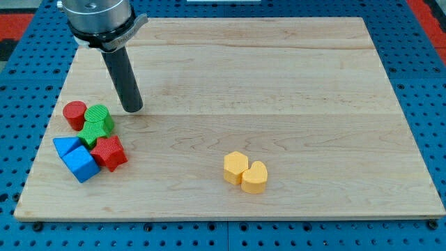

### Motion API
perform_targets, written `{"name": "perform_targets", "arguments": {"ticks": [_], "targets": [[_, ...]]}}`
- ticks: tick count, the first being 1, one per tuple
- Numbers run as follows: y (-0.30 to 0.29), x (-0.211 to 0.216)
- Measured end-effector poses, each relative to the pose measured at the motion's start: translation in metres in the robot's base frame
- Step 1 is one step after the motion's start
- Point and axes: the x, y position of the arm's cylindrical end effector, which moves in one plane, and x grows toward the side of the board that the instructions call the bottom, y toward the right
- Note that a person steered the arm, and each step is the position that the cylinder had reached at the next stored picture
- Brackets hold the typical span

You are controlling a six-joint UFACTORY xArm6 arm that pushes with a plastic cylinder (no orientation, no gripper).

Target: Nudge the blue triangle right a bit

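The blue triangle point(66, 145) lies at the view's left near the board's left edge, touching a blue cube point(81, 164) below and right of it. My tip point(132, 109) rests on the board above and to the right of this cluster, just right of a green block point(100, 116). The tip touches no block.
A red cylinder point(74, 113) sits left of the green block. A second green block point(91, 132) lies below it. A red star-shaped block point(109, 153) sits right of the blue cube. Two yellow blocks point(235, 166) point(255, 177) lie at lower centre. The wooden board point(279, 84) rests on a blue pegboard.
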Motion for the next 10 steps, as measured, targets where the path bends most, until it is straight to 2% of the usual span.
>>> {"name": "perform_targets", "arguments": {"ticks": [3,5,6,7,8,10], "targets": [[-0.011,-0.001],[0.030,-0.033],[0.024,-0.038],[0.030,-0.030],[0.086,-0.024],[0.120,0.069]]}}
